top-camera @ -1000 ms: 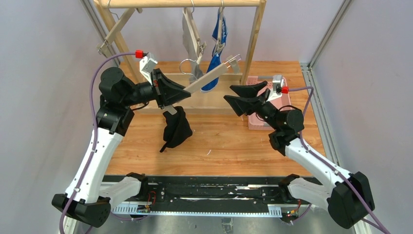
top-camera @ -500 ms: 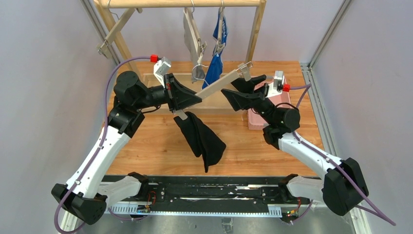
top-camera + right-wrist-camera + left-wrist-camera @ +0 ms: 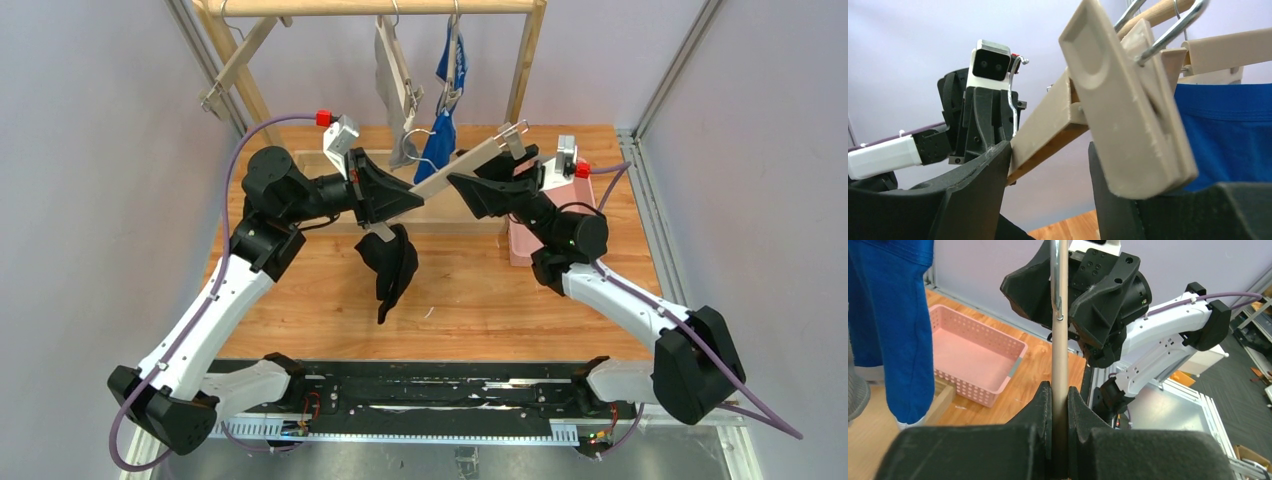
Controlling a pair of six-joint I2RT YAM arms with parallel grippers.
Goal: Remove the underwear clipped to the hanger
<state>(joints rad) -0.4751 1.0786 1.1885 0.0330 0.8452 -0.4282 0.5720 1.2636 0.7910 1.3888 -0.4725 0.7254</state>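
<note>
A wooden table [image 3: 480, 300] fills the workspace, boxed in by pale lilac walls [image 3: 90, 150] and aluminium posts [image 3: 672, 70]. At its far edge stands a wooden rack [image 3: 525, 70] – slanted uprights carrying a round top rail [image 3: 300, 7]. A shallow wooden tray [image 3: 455, 212] lies below the rail, and just right of it sits a pink perforated basket [image 3: 979, 385] – open side up.

Hanger bar [image 3: 440, 178] spans gap from left gripper [image 3: 410, 199] to right gripper [image 3: 462, 195]; black briefs [image 3: 392, 265] dangle beneath. Grey briefs [image 3: 403, 150], blue briefs [image 3: 437, 150] hang behind. Pink basket [image 3: 520, 248] fills right rear. Open passage over near table [image 3: 480, 300]
</note>
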